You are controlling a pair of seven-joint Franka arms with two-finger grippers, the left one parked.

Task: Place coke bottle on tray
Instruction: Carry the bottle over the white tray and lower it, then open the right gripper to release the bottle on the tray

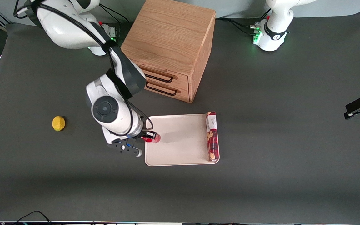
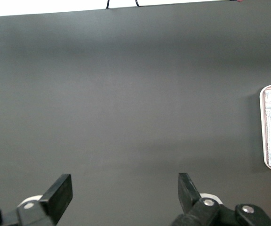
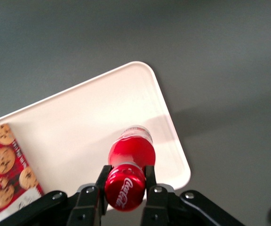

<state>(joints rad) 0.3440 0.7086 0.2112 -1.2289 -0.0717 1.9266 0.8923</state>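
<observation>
The coke bottle (image 1: 152, 137) is small and red with a red cap (image 3: 125, 187) and a clear base (image 3: 136, 132). My right gripper (image 1: 148, 136) is shut on it at the cap; in the right wrist view the gripper (image 3: 125, 178) has one finger on each side of the cap. The bottle hangs upright over the cream-white tray (image 1: 180, 140), just inside the tray edge at the working arm's end. The tray also shows in the right wrist view (image 3: 79, 122). I cannot tell whether the base touches the tray.
A long red biscuit packet (image 1: 212, 136) lies on the tray along its edge toward the parked arm. A wooden drawer cabinet (image 1: 170, 47) stands farther from the front camera than the tray. A lemon (image 1: 58, 123) lies toward the working arm's end of the table.
</observation>
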